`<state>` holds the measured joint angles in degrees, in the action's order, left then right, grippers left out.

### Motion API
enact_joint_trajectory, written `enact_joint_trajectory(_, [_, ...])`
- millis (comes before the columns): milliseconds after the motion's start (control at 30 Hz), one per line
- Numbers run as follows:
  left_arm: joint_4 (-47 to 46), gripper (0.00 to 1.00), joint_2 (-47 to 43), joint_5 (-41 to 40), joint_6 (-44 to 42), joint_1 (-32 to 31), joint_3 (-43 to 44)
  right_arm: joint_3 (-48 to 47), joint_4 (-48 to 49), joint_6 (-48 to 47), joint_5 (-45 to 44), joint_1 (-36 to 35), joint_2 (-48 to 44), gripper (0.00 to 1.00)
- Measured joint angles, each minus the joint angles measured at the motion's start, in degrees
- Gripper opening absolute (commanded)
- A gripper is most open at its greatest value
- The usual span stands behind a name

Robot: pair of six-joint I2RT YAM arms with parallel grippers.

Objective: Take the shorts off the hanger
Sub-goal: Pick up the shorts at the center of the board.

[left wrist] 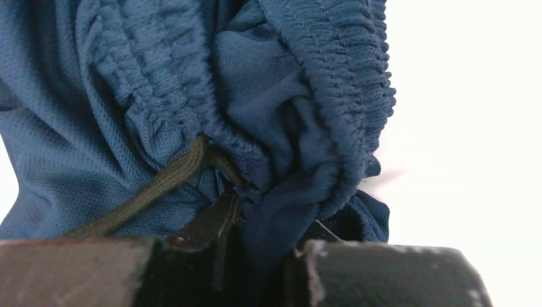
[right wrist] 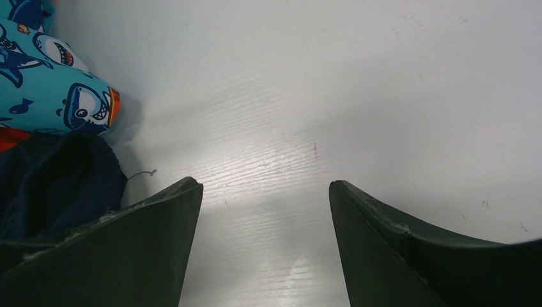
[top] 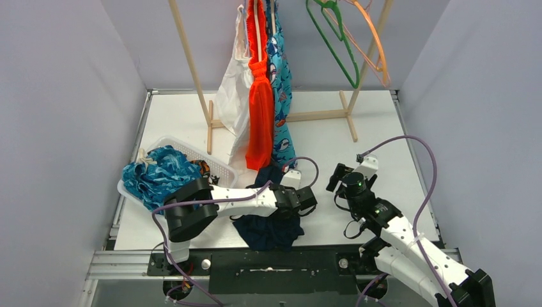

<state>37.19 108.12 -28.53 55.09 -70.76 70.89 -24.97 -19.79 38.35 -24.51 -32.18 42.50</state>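
Note:
Navy shorts [top: 265, 233] lie crumpled on the white table's front middle. My left gripper [top: 301, 203] is shut on their waistband fabric [left wrist: 268, 211], which is bunched between the jaws beside a dark drawstring [left wrist: 147, 192]. Bright orange shorts [top: 260, 109] and teal shark-print shorts [top: 280, 77] hang from the wooden rack [top: 192, 57], their hems reaching the table. My right gripper [top: 337, 176] hovers open just right of the navy shorts, with only bare table between its fingers [right wrist: 265, 185]. The shark print [right wrist: 45, 83] and a navy edge [right wrist: 57, 179] show at that view's left.
A white basket [top: 217, 166] at the left holds blue patterned shorts [top: 160, 173]. A white garment [top: 233, 96] hangs left of the orange shorts. A green hanger [top: 332, 45] and an orange hanger [top: 374, 45] hang bare at the rack's right end. Grey walls close in both sides.

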Motion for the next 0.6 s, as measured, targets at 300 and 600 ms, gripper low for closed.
enact_joint_trajectory(300, [10.3,0.0,0.4,-8.3,7.5,-2.8,2.6,0.0,0.0,0.0,0.5,1.1,-1.4,0.74])
enact_joint_trajectory(600, [36.7,0.0,-14.7,-21.9,16.2,-2.8,15.5,0.0,-0.1,0.1,0.6,1.8,-2.0,0.74])
